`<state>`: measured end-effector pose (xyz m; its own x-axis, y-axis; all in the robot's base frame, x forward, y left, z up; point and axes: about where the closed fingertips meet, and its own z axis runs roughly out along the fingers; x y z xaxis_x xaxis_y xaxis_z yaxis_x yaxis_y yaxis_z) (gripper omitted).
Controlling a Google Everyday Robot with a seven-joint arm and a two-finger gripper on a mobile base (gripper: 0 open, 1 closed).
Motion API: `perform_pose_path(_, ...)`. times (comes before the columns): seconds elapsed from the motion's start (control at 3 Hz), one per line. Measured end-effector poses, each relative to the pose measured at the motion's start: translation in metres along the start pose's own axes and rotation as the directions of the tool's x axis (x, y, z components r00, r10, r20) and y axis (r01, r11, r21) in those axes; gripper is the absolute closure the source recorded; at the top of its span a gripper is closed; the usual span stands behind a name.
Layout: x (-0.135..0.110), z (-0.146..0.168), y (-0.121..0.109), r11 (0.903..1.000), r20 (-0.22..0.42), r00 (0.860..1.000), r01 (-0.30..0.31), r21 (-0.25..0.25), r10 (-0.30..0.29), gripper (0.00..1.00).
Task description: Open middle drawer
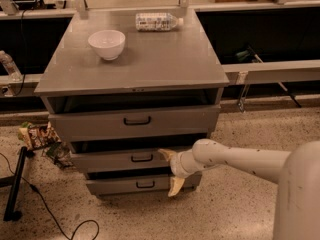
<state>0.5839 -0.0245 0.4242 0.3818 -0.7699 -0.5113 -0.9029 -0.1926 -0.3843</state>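
The grey cabinet has three stacked drawers. The middle drawer [115,160] has a plain flat front and a small black bar handle [142,158] at its centre; it stands slightly out from the cabinet. My gripper [171,171] is open, its two pale fingers spread one above the other. It sits right in front of the middle drawer's front, just right of the handle. The upper finger [165,154] is level with the handle and the lower one [175,186] hangs over the bottom drawer [135,185].
The taller top drawer [135,121] is slightly out too. A white bowl [107,43] and a lying plastic bottle [157,21] sit on the cabinet top [165,64]. Snack bags [37,135], a black stand leg [14,184] and a cable [50,209] lie on the floor at left.
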Motion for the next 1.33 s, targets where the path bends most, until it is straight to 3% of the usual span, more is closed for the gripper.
perform_pose_path(0.33,0.021,0.013,-0.014,0.9984,-0.069,0.997,0.031,0.048,-0.027,0.0)
perform_pose_path(0.67,0.04,0.005,-0.039,0.9899,-0.161,0.985,0.078,0.119,-0.058,0.0)
perform_pose_path(1.0,0.046,0.0,-0.051,0.9853,-0.194,0.978,0.101,0.137,-0.074,0.0)
perform_pose_path(1.33,0.054,0.014,-0.055,0.9889,-0.169,0.983,0.088,0.12,-0.067,0.31)
